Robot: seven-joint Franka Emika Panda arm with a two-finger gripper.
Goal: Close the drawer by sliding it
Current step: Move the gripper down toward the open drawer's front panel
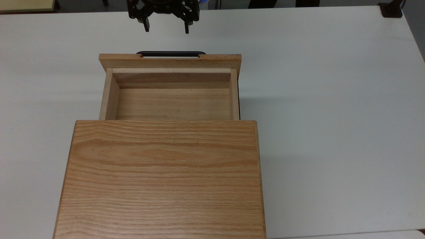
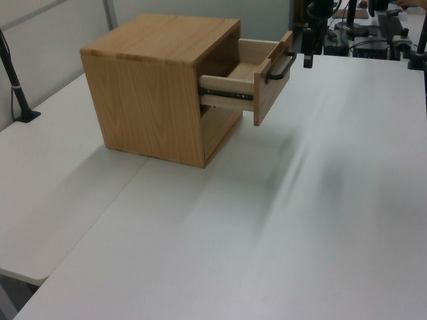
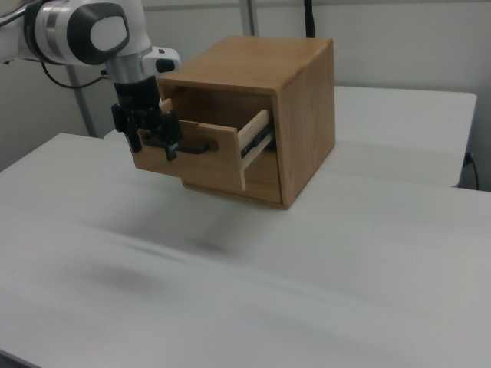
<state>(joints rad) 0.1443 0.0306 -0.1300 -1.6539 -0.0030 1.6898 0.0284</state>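
Observation:
The drawer (image 1: 172, 103) is slid well out of the oak cabinet (image 1: 162, 179), its inside empty. Its wider front panel (image 1: 170, 61) carries a long black bar handle (image 1: 171, 53). In the top view my gripper (image 1: 166, 29) hangs just beyond the handle, open, with a small gap to the bar and nothing between its fingers. In the right view the gripper (image 3: 152, 144) stands in front of the drawer panel (image 3: 215, 165), at handle (image 3: 196, 147) height. The left view has the drawer (image 2: 257, 70) sticking out on black rails, with the gripper (image 2: 308, 60) just past the handle (image 2: 281, 67).
The cabinet stands on a white table (image 1: 332, 116) with open surface all around. A black clamp (image 1: 391, 11) sits at the top view's far right corner. A black post (image 2: 17, 87) stands at the left view's left edge, and equipment (image 2: 373, 33) lies behind the table.

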